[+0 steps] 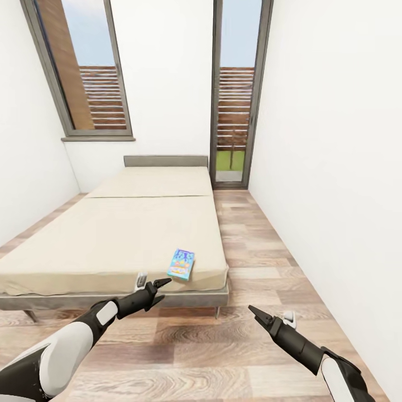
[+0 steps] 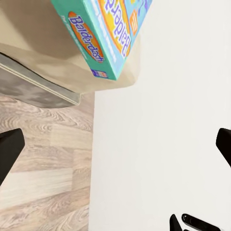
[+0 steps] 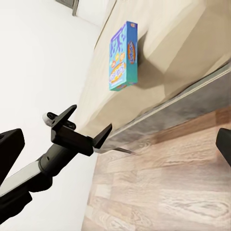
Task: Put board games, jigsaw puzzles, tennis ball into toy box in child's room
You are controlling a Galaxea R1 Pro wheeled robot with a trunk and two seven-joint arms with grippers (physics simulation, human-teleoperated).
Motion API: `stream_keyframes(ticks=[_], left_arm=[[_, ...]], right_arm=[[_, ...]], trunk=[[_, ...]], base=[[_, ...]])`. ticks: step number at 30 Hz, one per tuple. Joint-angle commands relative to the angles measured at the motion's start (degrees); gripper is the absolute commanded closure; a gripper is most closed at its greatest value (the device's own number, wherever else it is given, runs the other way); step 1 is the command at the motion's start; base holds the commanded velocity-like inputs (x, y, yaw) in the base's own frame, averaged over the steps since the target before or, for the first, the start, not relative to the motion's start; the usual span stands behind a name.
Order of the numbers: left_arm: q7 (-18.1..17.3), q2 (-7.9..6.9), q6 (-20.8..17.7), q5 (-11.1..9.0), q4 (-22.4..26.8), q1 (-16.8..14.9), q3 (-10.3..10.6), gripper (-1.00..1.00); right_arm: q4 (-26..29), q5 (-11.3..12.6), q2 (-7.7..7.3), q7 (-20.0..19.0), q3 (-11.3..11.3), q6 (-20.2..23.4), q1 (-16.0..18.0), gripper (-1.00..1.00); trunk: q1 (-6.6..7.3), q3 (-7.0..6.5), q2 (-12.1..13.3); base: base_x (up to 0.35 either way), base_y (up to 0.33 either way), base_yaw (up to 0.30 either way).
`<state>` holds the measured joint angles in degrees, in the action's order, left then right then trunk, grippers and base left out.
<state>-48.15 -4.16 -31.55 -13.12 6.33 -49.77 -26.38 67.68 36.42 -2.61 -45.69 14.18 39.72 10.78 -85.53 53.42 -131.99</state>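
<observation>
The bed (image 1: 111,234) is wide and low, its beige mattress in two matte, cloth-like parts with softly rounded edges, on a thin grey frame with slim legs and a low grey headboard (image 1: 165,161) against the white wall. A board game (image 1: 181,263), a small flat card box, lies on the mattress near the foot corner of the bed closest to the right-hand wall, wholly on the mattress and just short of its edge. Its face is blue with bright yellow, orange and white print; the left wrist view shows a teal side panel bearing the word "Balderdash" in blue on an orange oval (image 2: 86,39), and the same word, partly cut off, on the face. The left gripper (image 1: 149,286), black and angular, hovers before the foot edge of the bed, just below and beside the box without touching it; its fingers are spread apart and grip nothing. The right gripper (image 1: 272,318), also black, hangs over the floor (image 1: 262,245) well clear of the bed's foot corner, fingers parted and empty. The floor is of wood planks with visible grain in mixed brown and grey tones. Two tall grey-framed windows (image 1: 234,89) stand behind the headboard, showing wooden slats outside.
</observation>
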Motion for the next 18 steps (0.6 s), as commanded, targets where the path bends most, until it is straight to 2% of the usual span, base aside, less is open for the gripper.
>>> stream_keyframes(ticks=[1,10,18], left_arm=[[-0.01,-0.03,-0.45,-0.59,0.00,-0.01,0.27,-1.00],[-0.01,-0.04,-0.45,-0.59,0.00,0.00,0.27,-1.00],[-0.01,-0.06,-0.45,-0.59,0.00,-0.02,0.20,-1.00]], right_arm=[[0.00,0.23,0.00,-0.06,0.06,0.36,0.03,-1.00],[0.00,0.23,0.09,-0.10,0.06,0.36,0.03,-1.00],[0.00,0.23,0.03,-0.10,0.06,0.36,0.03,-1.00]], trunk=[[0.00,0.05,-0.02],[0.00,0.05,-0.02],[0.00,0.05,-0.02]], base=[[0.112,-0.011,0.000],[0.182,0.009,0.000],[0.060,0.004,0.000]])
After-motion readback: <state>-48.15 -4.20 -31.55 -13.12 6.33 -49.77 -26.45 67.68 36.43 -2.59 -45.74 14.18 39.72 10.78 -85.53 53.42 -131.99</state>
